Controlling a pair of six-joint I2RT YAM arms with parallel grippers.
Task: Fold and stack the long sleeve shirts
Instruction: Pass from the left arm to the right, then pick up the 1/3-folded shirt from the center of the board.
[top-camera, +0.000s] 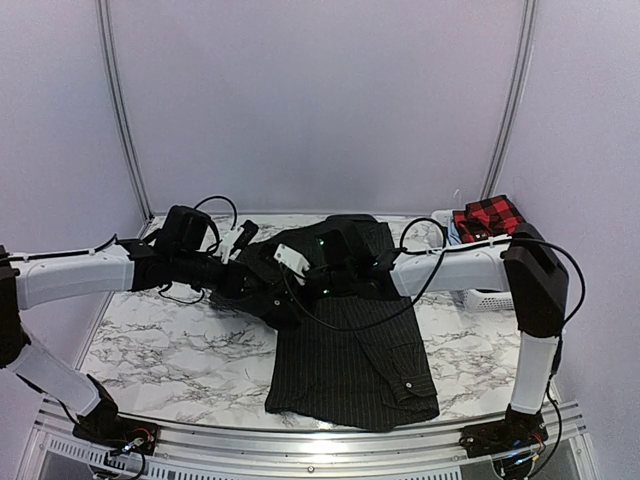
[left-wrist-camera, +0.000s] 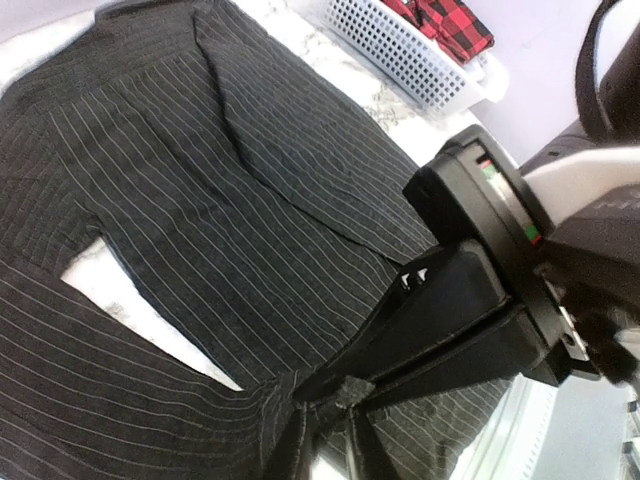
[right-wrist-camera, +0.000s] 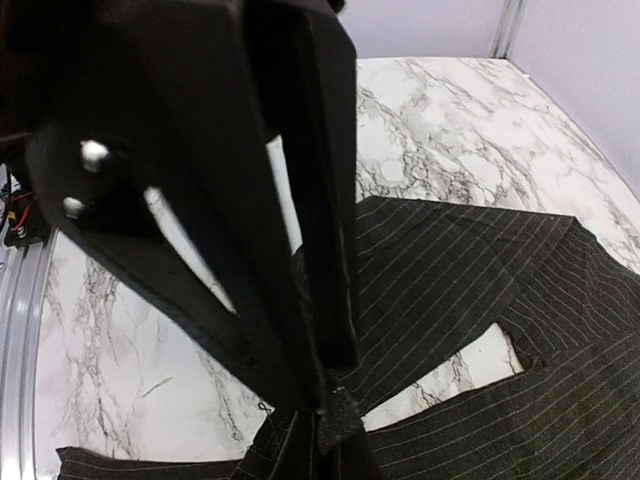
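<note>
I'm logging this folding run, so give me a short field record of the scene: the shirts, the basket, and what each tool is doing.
black pinstriped shirt: spread on the marble table, one cuffed sleeve laid over its body
red checked shirt: in the white basket, far right corner
left tool: slightly open, at black shirt cloth
right tool: shut, pinching black shirt cloth
tool positions: tips close together at one gathered spot
stack: not yet made

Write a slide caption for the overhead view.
Left gripper opens at the black shirt as right gripper pinches it; checked shirt sits in basket.
</note>
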